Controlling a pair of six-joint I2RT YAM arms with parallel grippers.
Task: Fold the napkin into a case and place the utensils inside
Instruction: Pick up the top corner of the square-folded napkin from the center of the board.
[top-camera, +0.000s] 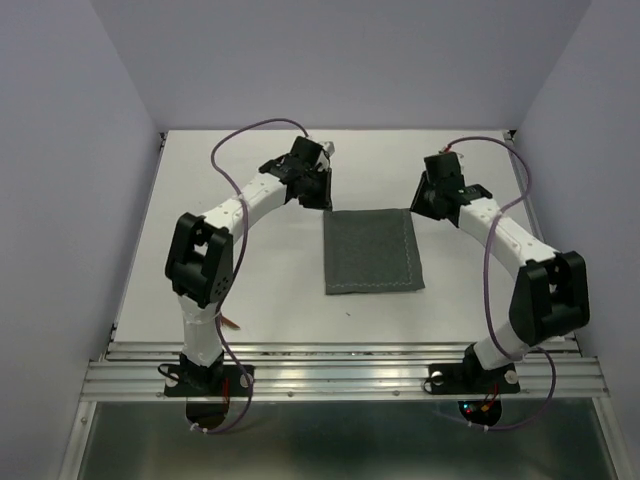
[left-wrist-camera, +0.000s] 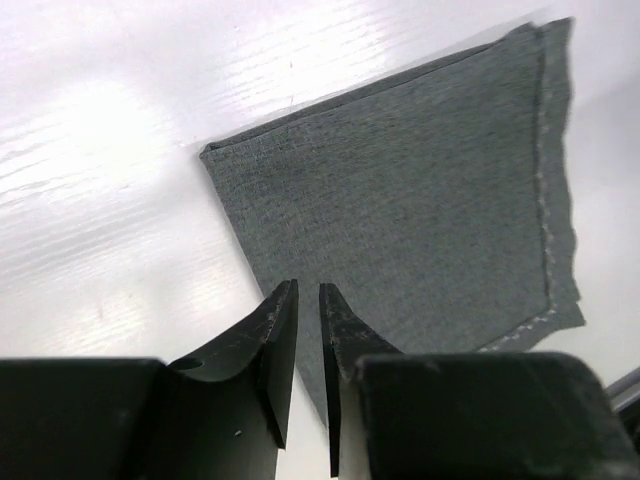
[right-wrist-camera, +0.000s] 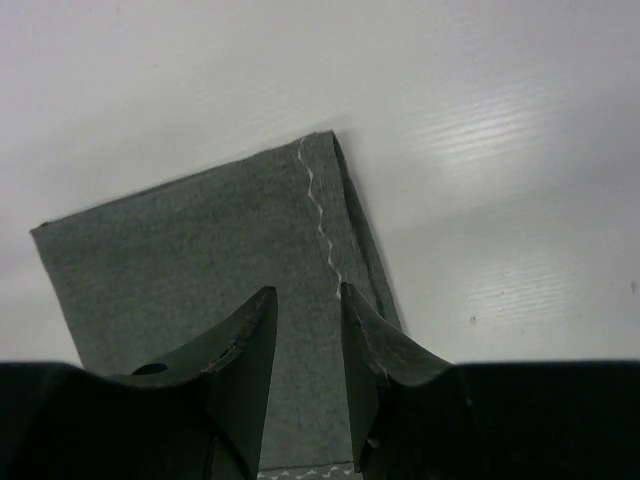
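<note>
Top external view, taken from the near edge outward: the left arm's base (top-camera: 205, 375) and the right arm's base (top-camera: 470, 378) were seen bolted at 6 o'clock, with the white tabletop (top-camera: 250, 300) stretched beyond them. The napkin (top-camera: 370, 250) was found folded into a flat grey-green rectangle near the middle of the tabletop, with pale stitching along its 3 o'clock and 6 o'clock edges. The left claw (top-camera: 318, 192) was held at the napkin's 11 o'clock corner and the right claw (top-camera: 428, 205) at its 1 o'clock corner.

In the left wrist view, the left claw (left-wrist-camera: 307, 290) was shown with its jaws drawn almost together. Only a thin slit was left between them and nothing was pinched, and the napkin (left-wrist-camera: 400, 200) was laid flat beyond the tips.

In the right wrist view, the right claw (right-wrist-camera: 306, 292) was shown spread wider, with nothing caught in it. The napkin (right-wrist-camera: 200, 250) was laid flat beneath, its stitched hem running toward 12 o'clock.
</note>
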